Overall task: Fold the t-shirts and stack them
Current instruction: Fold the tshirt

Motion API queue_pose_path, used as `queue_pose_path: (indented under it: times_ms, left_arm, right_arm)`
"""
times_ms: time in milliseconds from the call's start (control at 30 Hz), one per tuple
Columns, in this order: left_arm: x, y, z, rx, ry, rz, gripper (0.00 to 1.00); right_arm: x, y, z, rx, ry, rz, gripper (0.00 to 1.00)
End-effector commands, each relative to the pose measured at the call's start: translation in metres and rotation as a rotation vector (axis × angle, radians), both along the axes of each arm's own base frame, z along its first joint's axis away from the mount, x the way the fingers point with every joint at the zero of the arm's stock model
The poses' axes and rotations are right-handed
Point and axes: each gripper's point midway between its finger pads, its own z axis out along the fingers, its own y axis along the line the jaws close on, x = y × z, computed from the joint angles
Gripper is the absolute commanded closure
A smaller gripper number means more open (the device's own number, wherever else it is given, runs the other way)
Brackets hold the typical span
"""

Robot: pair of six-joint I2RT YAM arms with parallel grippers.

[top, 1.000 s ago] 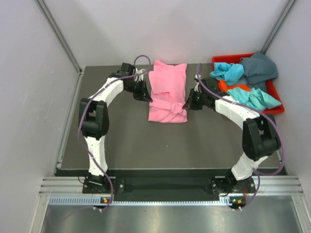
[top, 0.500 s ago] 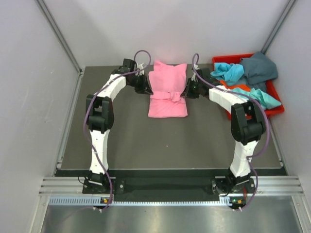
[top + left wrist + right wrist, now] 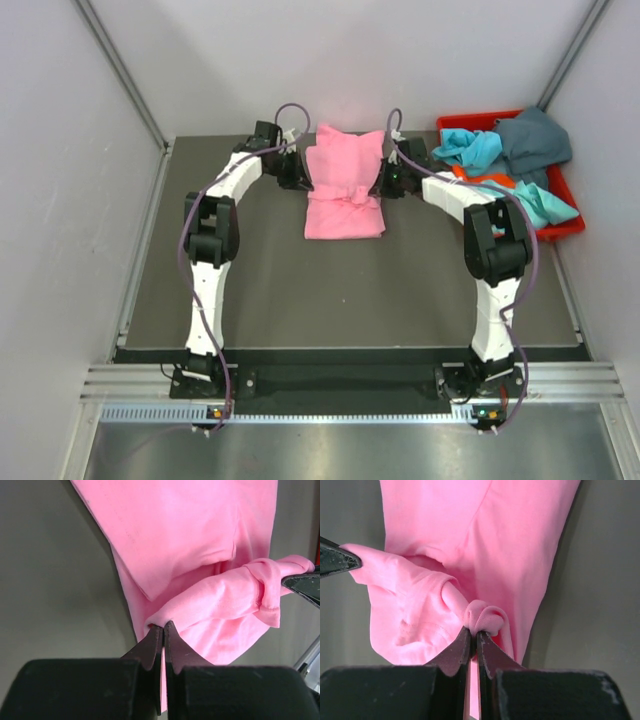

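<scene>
Pink t-shirt (image 3: 343, 195) cloth is pinched in both tools: the left tool (image 3: 163, 626) is clenched on a bunched fold at the shirt's left edge, the right tool (image 3: 473, 632) on a rolled lump at its right edge. The shirt lies part-folded at the far middle of the dark surface (image 3: 300, 290). Further right, a turquoise t-shirt (image 3: 470, 148), a dark teal-grey t-shirt (image 3: 535, 140) and an orange t-shirt (image 3: 478, 180) lie heaped in a red bin (image 3: 560, 228).

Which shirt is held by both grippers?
The pink shirt, out on the table; the other shirts lie heaped in the red bin.
</scene>
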Motion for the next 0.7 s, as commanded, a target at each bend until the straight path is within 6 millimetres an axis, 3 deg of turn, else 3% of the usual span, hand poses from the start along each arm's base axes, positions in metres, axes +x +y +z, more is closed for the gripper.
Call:
queue_pose_path:
  times_ms: [0,200,267,300,333,400,467,500,533,600,633,667]
  left_arm:
    - [0.029,0.003,0.023,0.001,-0.126,0.021,1.0]
    - [0.041,0.007,0.03,0.025,-0.179,0.034,0.96]
    - [0.045,0.011,0.032,0.044,-0.196,0.045,0.7]
    - [0.045,0.012,0.036,0.052,-0.202,0.048,0.64]
    - [0.046,0.015,0.045,0.063,-0.226,0.048,0.5]
    - [0.045,0.025,0.055,0.112,-0.235,0.076,0.41]
    - [0.035,0.033,0.079,0.114,-0.252,0.084,0.35]
    - [0.028,0.036,0.084,0.108,-0.24,0.088,0.35]
    - [0.014,0.045,0.089,0.094,-0.209,0.109,0.33]
    - [-0.006,0.046,0.092,0.035,-0.151,0.096,0.33]
    - [-0.024,0.054,0.085,0.013,-0.084,0.114,0.33]
    - [-0.033,0.056,0.081,-0.004,-0.049,0.116,0.33]
  right_arm:
    - [0.031,0.0,0.025,0.004,-0.123,-0.005,1.0]
    - [0.04,0.003,0.028,-0.005,-0.158,0.002,1.0]
    - [0.041,0.002,0.029,-0.016,-0.166,-0.002,0.97]
    - [0.041,0.001,0.035,-0.02,-0.182,0.007,0.8]
    - [0.04,0.001,0.038,-0.024,-0.191,0.013,0.67]
    - [0.036,-0.005,0.056,-0.039,-0.219,0.007,0.42]
    - [0.03,-0.014,0.069,-0.038,-0.232,-0.005,0.35]
    - [0.023,-0.018,0.088,-0.025,-0.249,-0.012,0.34]
    - [0.014,-0.025,0.082,-0.025,-0.225,-0.018,0.34]
    - [-0.003,-0.035,0.098,0.013,-0.212,-0.034,0.33]
    - [-0.017,-0.04,0.083,0.018,-0.162,-0.034,0.32]
    - [-0.027,-0.043,0.092,0.05,-0.155,-0.038,0.32]
